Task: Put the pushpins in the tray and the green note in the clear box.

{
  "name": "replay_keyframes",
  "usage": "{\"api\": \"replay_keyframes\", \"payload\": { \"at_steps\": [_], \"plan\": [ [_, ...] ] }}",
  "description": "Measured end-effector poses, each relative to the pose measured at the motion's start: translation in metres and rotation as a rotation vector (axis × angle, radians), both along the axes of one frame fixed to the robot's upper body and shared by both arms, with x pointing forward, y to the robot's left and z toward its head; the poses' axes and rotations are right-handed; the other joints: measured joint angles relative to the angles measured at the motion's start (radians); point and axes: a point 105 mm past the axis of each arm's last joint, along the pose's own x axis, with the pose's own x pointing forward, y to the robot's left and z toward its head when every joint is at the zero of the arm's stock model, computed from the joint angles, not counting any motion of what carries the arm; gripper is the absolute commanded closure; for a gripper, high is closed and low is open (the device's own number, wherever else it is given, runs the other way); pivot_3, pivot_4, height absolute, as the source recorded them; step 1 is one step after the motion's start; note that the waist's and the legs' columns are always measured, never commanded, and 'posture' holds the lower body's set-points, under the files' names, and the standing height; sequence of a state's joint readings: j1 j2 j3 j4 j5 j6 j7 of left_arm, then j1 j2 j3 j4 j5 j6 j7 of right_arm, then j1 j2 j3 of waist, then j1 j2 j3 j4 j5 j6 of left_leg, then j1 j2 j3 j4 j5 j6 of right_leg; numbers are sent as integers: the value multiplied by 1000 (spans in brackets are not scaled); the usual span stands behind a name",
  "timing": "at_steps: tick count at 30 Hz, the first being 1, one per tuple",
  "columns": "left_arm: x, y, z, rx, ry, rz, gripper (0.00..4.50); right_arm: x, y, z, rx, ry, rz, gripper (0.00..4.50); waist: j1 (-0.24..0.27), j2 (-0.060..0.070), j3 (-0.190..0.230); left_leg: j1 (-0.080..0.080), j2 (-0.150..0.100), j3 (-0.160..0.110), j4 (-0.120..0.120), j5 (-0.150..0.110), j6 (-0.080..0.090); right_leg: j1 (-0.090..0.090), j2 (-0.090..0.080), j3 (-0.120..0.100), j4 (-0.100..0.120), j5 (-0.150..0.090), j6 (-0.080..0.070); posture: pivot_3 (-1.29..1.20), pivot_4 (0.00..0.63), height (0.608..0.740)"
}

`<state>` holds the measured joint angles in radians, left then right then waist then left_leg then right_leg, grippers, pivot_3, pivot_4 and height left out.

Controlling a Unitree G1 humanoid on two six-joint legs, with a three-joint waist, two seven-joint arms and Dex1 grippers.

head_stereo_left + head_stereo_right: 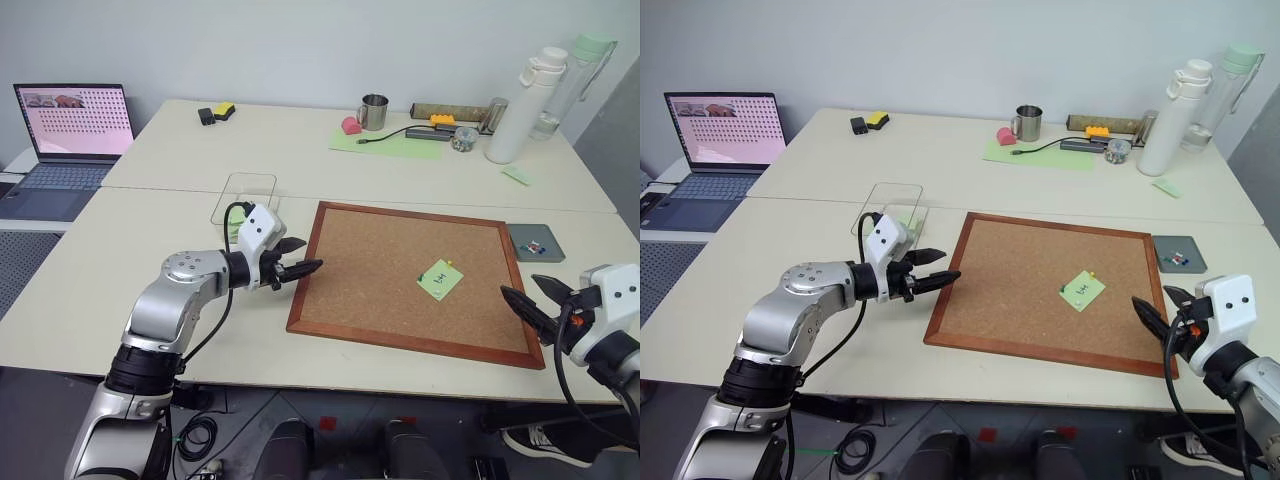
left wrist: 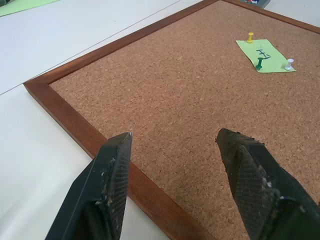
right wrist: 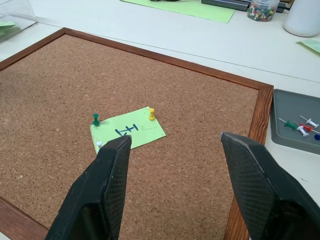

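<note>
Both grippers hover low at the near side of the cork board (image 1: 410, 280), their jaws spread apart and holding nothing. One, the left gripper (image 1: 297, 258), points across the board's left frame edge; the right gripper (image 1: 533, 300) sits just off the board's near right corner. Pinned to the board right of its centre lies the green note (image 1: 440, 279), held by three pushpins (image 3: 151, 114): yellow, green and white. Just off the board's right edge sits the tray (image 1: 536, 242), already holding a few loose pins. Beyond the board's far left corner stands the clear box (image 1: 244, 197), touching nothing.
</note>
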<state>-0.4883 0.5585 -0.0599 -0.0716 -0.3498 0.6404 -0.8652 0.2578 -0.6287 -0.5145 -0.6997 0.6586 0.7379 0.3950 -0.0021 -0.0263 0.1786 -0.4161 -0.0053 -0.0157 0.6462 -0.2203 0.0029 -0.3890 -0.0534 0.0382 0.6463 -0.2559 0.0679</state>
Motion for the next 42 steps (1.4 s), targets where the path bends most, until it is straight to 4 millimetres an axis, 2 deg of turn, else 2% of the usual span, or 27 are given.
{"api": "replay_keyframes", "payload": {
  "at_steps": [16, 20, 25, 32, 39, 42],
  "plan": [
    [-6, -4, 7, -50, 12, -41, 1618, 0, 2, 0, 0, 4, 21, 1537, 0, 0, 0, 0, 0, 0, 0, 0, 0, 0, 0, 0, 0, 0, 0, 0, 150, 740],
    [-13, -9, 14, -53, -26, -106, 2124, 0, 3, 1, -27, 8, 37, 1537, 0, 0, 0, 0, 0, 0, 0, 0, 0, 0, 0, 0, 0, 0, 0, 0, 150, 740],
    [-20, -21, 20, -68, -70, -170, 3164, 1, 9, -2, -65, 16, 94, 1537, 0, 0, 0, 0, 0, 0, 0, 0, 0, 0, 0, 0, 0, 0, 0, 0, 150, 740],
    [-25, -41, 14, -84, -75, -231, 4483, 9, 16, -3, -41, 7, 121, 1537, 0, 0, 0, 0, 0, 0, 0, 0, 0, 0, 0, 0, 0, 0, 0, 0, 150, 740],
    [-29, -67, -5, -73, -76, -282, 4483, 26, 32, -11, -1, -12, 140, 1537, 0, 0, 0, 0, -1, 0, 1, 0, 0, 0, 0, 0, 0, 0, 0, 0, 150, 740],
    [-24, -79, -12, -77, -76, -285, 4483, 37, 37, -14, 16, -29, 118, 1537, 0, 0, 0, 0, -1, 1, 1, 0, 0, 0, 0, 1, 1, 0, 0, 0, 150, 740]
  ]
}}
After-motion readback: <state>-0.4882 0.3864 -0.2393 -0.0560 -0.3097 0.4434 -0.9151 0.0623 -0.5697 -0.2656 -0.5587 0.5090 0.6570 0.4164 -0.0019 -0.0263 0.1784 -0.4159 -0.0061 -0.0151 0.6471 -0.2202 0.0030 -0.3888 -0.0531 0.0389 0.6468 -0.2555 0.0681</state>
